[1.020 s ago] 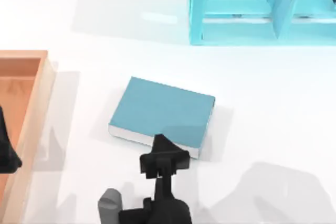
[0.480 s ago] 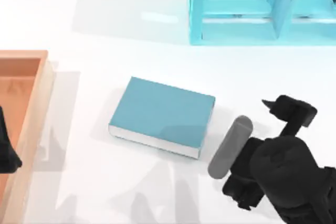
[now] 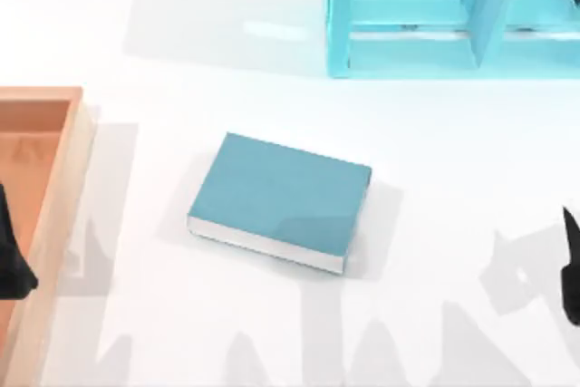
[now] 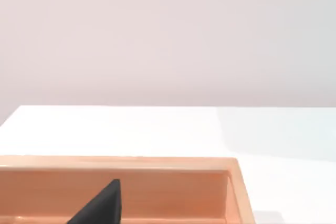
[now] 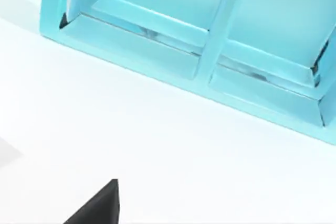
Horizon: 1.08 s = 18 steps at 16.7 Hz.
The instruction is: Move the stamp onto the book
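Since the earlier frame our right gripper [image 3: 573,265] has withdrawn rightward, finger state indeterminate; we judge the book [image 3: 281,198] rigid, heavy.

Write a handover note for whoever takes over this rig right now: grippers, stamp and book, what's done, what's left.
Left gripper: parked at the table's left edge, over the wooden tray.
Right gripper: at the table's right edge, well clear of the book.
Book: lying flat mid-table, in front of the light-blue shelf unit. Its cover is bare.
Done: nothing confirmed; the stamp is not on the book.
Left: locate the stamp, grasp it, and set it down on the book's cover.
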Tool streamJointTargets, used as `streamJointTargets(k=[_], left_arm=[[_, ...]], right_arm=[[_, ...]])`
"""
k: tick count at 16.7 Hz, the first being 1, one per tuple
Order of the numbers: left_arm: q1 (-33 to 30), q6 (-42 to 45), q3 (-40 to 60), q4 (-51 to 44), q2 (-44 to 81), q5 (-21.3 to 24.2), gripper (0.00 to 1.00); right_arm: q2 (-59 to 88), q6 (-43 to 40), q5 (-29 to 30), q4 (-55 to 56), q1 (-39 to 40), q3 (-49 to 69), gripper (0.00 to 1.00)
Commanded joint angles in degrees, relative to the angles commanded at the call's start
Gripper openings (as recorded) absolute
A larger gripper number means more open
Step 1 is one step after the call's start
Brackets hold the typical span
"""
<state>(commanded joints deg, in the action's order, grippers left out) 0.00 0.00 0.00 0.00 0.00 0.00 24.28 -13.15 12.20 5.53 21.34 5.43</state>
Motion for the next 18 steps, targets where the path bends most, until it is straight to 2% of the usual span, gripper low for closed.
streamJointTargets(k=[4,7,14,18], left_arm=[[0.00,0.00,0.00,0.00,0.00,0.00,1.00],[0.00,0.00,0.00,0.00,0.00,0.00,1.00],[0.00,0.00,0.02,-0.02,0.02,0.00,1.00],[1.28,1.19,5.87,-5.63,6.03,-0.19,1.00]], right_arm=[[-16.76,8.53,-8.54,-3.49,-14.19,-4.31,1.00],[-23.07,12.35,-11.67,-5.17,-20.19,-5.34,1.00],[-24.28,13.15,-12.20,-5.53,-21.34,-5.43,1.00],[-24.28,13.15,-12.20,-5.53,-21.34,-5.43,1.00]])
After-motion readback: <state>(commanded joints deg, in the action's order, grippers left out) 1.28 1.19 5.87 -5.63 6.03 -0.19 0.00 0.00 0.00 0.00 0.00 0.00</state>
